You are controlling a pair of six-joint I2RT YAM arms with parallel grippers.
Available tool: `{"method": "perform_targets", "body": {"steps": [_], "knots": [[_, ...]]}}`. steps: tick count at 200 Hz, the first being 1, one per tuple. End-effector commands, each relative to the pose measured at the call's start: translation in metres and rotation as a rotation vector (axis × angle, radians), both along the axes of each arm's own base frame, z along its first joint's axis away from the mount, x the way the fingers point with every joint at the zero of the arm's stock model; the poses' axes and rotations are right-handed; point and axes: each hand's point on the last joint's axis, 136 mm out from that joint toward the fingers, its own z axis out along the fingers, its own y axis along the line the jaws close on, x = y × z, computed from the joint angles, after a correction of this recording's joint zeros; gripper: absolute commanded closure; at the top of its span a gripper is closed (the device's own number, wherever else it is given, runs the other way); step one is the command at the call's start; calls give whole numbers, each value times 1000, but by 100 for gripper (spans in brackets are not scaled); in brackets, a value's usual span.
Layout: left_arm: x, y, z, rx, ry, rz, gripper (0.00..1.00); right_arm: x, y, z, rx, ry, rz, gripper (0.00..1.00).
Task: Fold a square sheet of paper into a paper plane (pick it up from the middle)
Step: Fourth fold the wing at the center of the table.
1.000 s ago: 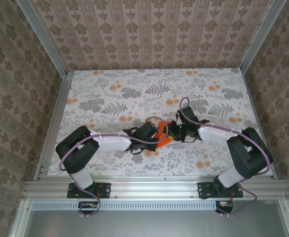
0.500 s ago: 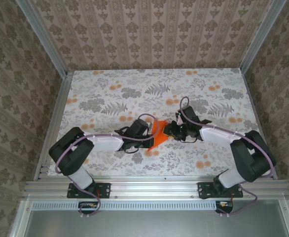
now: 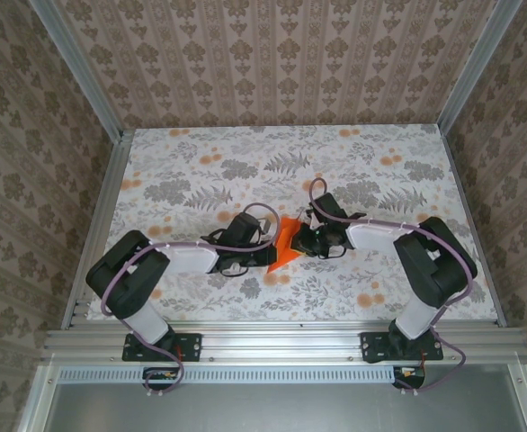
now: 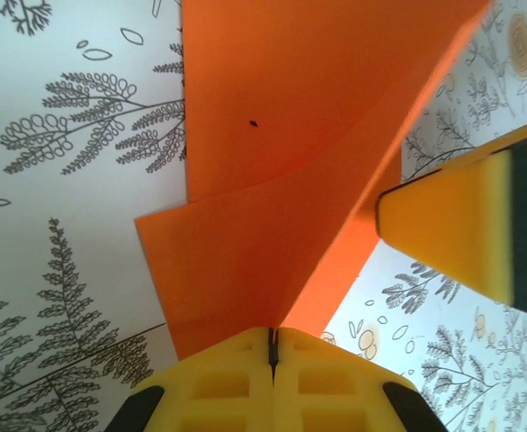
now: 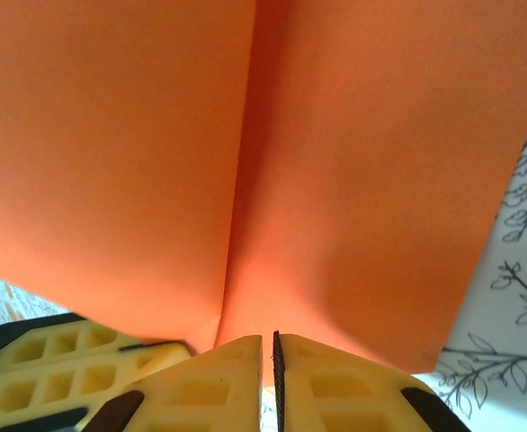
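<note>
Square sheet of paper (image 3: 287,241), folded and bright orange, is pinched between your two arms near the table's middle. The left gripper (image 4: 272,335) has its yellow fingers pressed together on one corner, and the right gripper (image 5: 269,340) is closing on the opposite edge right at the crease, crowding it from both sides. What lies inside the left grip is hidden, and from above you can't tell whether the sheet touches the floral table (image 3: 200,180). Its long axis runs roughly near to far, narrow tip toward the arm bases, with the patterned wall (image 3: 281,63) beyond.
</note>
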Motion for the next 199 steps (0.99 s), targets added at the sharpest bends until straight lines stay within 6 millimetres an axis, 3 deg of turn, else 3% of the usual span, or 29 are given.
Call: {"method": "perform_targets", "body": {"steps": [1, 45, 163, 199], "knots": [[0, -2, -1, -49, 35, -4, 98, -5, -7, -14, -77, 25, 29, 87], [6, 4, 0, -59, 43, 4, 98, -11, -19, -23, -157, 40, 56, 89], [5, 11, -18, -3, 75, -27, 99, -5, -8, -6, -107, 13, 82, 87], [6, 7, -7, -55, 59, -45, 97, -3, -7, -3, -106, 3, 84, 86]]}}
